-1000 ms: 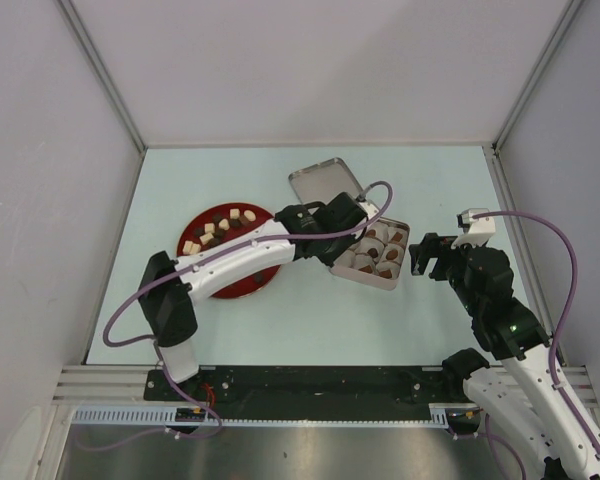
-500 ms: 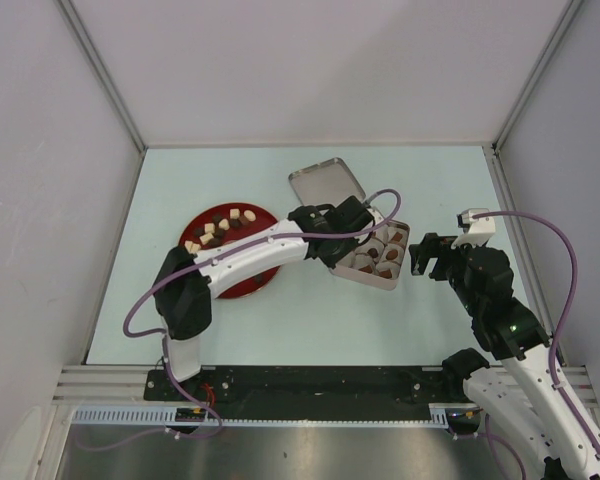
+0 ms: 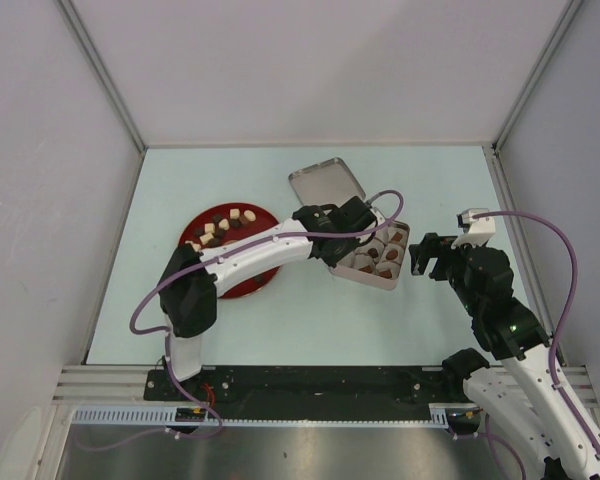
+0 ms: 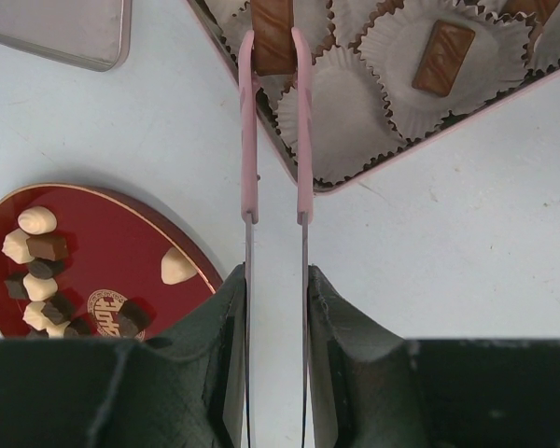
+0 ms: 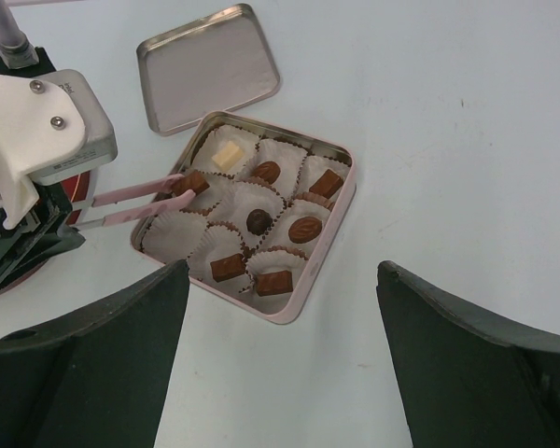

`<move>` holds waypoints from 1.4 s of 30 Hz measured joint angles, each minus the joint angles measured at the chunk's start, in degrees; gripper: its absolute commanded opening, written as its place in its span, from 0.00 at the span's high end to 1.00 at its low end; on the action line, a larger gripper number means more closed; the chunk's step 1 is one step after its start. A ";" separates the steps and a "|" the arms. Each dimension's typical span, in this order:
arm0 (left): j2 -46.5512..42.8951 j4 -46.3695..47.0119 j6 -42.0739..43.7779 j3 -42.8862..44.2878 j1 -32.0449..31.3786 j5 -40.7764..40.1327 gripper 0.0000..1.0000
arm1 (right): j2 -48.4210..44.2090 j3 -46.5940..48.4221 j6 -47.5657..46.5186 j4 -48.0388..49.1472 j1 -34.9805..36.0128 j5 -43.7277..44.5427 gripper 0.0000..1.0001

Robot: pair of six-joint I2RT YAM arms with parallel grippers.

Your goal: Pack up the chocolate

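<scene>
My left gripper [image 3: 345, 232] is shut on pink tweezers [image 4: 247, 140], whose tips pinch a brown chocolate piece [image 4: 273, 37] over a white paper cup at the left side of the square tin [image 4: 448, 126]. In the right wrist view the held piece [image 5: 194, 180] is at the tin's [image 5: 303, 299] left-middle cup. Several cups hold chocolates; some at the near left are empty. More dark and cream pieces [image 4: 39, 247] lie on the red plate [image 4: 103, 243], which the top view shows left of the tin [image 3: 185, 235]. My right gripper [image 3: 428, 258] is open and empty, just right of the tin.
The tin's lid [image 3: 325, 183] lies flat on the table behind the tin, next to its far-left corner; it also shows in the right wrist view [image 5: 210, 65]. My left arm reaches across the red plate, hiding part of it. Walls enclose the table on three sides.
My left arm has come down a little, holding the tweezers and the brown piece over the cups. The right arm has not moved.
</scene>
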 measured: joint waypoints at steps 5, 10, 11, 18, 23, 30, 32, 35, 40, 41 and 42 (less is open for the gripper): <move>0.42 -0.24 0.11 0.44 0.00 -0.26 0.78 | 0.00 0.00 0.00 0.00 0.00 0.00 0.14; 0.96 -0.50 0.42 1.01 0.00 -0.26 0.73 | 0.00 0.00 0.00 0.00 0.00 0.00 0.13; 1.01 -0.55 0.42 1.01 0.00 -0.26 0.72 | 0.00 0.00 0.00 0.00 0.00 0.00 0.13; 1.07 -0.83 0.44 1.07 0.00 -0.26 0.69 | 0.00 0.00 0.00 0.00 0.00 0.00 0.14; 1.07 -0.83 0.46 1.18 0.00 -0.26 0.67 | 0.00 0.00 0.00 0.00 0.00 0.00 0.14; 1.09 -0.83 0.46 1.31 0.02 -0.31 0.66 | 0.00 0.00 0.00 0.00 0.00 0.02 0.14; 1.09 -0.81 0.44 1.40 0.07 -0.33 0.66 | 0.00 0.00 0.00 -0.02 0.00 0.00 0.14; 1.09 -0.83 0.42 1.81 0.11 -0.55 0.67 | 0.02 0.00 0.00 0.00 0.00 0.00 0.13; 0.74 -0.68 -0.15 2.58 0.79 -0.72 0.67 | 0.07 0.00 0.00 -0.02 0.00 0.00 0.13; 0.35 -0.72 -0.42 2.60 0.98 -0.72 0.67 | 0.07 0.00 0.00 -0.02 0.00 0.02 0.13; -0.26 -0.74 -0.72 2.60 1.31 -0.72 0.67 | 0.07 0.00 0.00 -0.02 0.00 0.00 0.13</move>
